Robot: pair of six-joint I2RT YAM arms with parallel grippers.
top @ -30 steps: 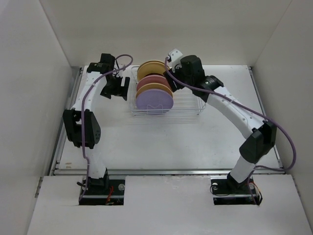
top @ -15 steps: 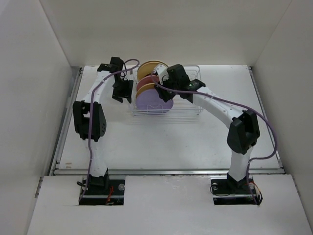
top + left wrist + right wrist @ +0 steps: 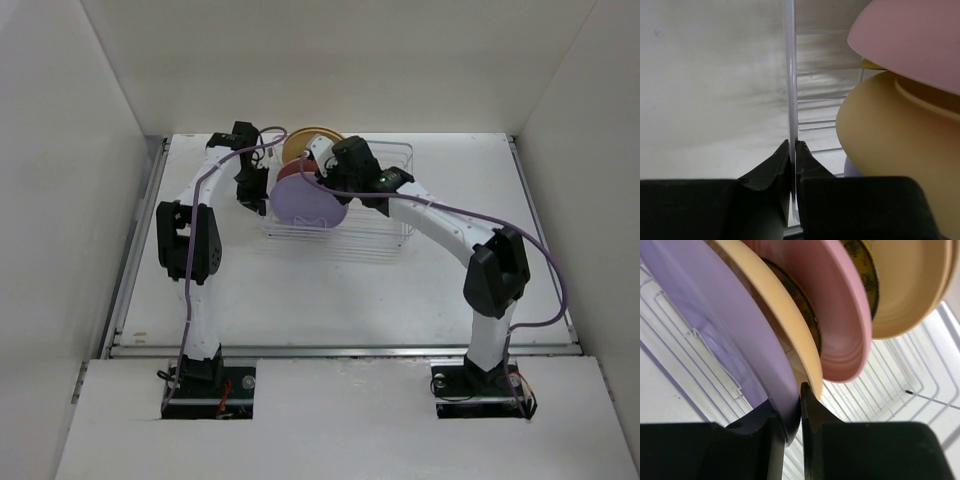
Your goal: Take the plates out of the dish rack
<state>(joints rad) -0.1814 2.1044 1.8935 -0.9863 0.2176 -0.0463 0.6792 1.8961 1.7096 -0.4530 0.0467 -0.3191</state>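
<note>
The wire dish rack (image 3: 385,236) stands at the back middle of the table with several plates upright in its left half. The lavender plate (image 3: 308,207) is nearest, and a yellow-tan plate (image 3: 312,142) stands at the back. My left gripper (image 3: 258,196) is shut on the rack's left rim wire (image 3: 790,75), with its jaws (image 3: 793,147) pinching that wire. My right gripper (image 3: 799,395) is shut on the rim of the lavender plate (image 3: 715,315). One finger sits between it and the yellow-tan plate (image 3: 775,305). Behind these are a pink plate (image 3: 840,315), a dark amber patterned plate (image 3: 867,270) and a cream plate (image 3: 905,285).
The rack's right half (image 3: 395,170) holds no plates. White walls close in the table on the left, back and right. Purple cables loop over both arms near the rack. Bare tabletop (image 3: 340,290) lies between the rack and the arm bases.
Both grippers have gone from open to shut. The left one moved right onto the rack's rim wire. The right one came down and left onto the lavender plate's rim.
</note>
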